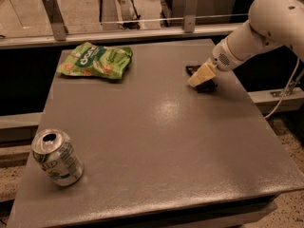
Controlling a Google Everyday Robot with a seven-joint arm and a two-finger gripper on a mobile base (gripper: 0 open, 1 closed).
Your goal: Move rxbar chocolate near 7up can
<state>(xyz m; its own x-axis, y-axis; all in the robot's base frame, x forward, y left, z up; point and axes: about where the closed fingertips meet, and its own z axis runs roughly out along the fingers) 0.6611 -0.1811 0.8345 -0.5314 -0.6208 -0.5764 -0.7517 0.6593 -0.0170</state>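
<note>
The rxbar chocolate (192, 70) is a small flat black bar lying on the grey table near its far right edge, mostly covered by my gripper. My gripper (199, 78) comes in from the upper right on a white arm, and its pale fingers sit directly over the bar, low at the table surface. The 7up can (56, 158) is silver with green markings and an open top. It stands at the near left corner of the table, far from the bar and the gripper.
A crinkled green snack bag (95, 61) lies at the far left of the grey table (156, 141). A metal rail with posts (54, 17) runs behind the table. A white cable (285, 94) hangs at the right edge.
</note>
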